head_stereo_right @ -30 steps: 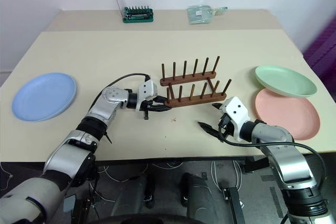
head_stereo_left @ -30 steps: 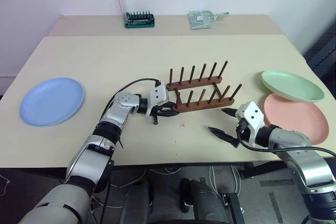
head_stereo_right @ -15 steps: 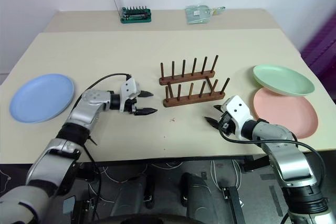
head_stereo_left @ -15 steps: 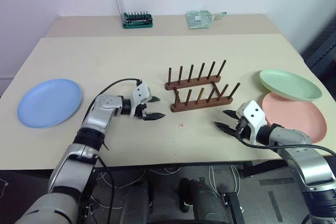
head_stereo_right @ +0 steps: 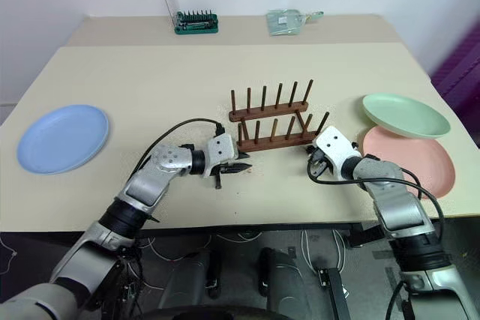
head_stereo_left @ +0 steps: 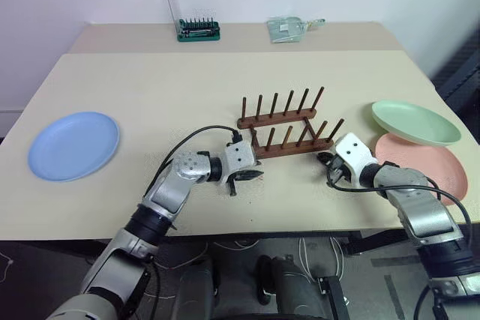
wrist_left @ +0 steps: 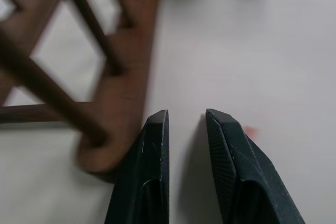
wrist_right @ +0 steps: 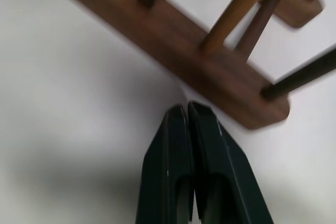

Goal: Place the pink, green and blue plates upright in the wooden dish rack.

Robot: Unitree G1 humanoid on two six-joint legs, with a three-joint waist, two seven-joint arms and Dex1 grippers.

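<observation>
Both tools moved beside the wooden dish rack (head_stereo_left: 287, 131) on the table (head_stereo_left: 150, 80): right tool (wrist_right: 186, 116) pressed together, left tool (wrist_left: 186, 124) slightly spread.

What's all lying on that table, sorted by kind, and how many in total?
Plates: 3 – blue plate, green plate, pink plate
Wooden dish rack: 1
Green tool holder: 1
Clear packet at the back: 1
Total: 6

Dark wooden dish rack (head_stereo_left: 287, 131), matt
</observation>
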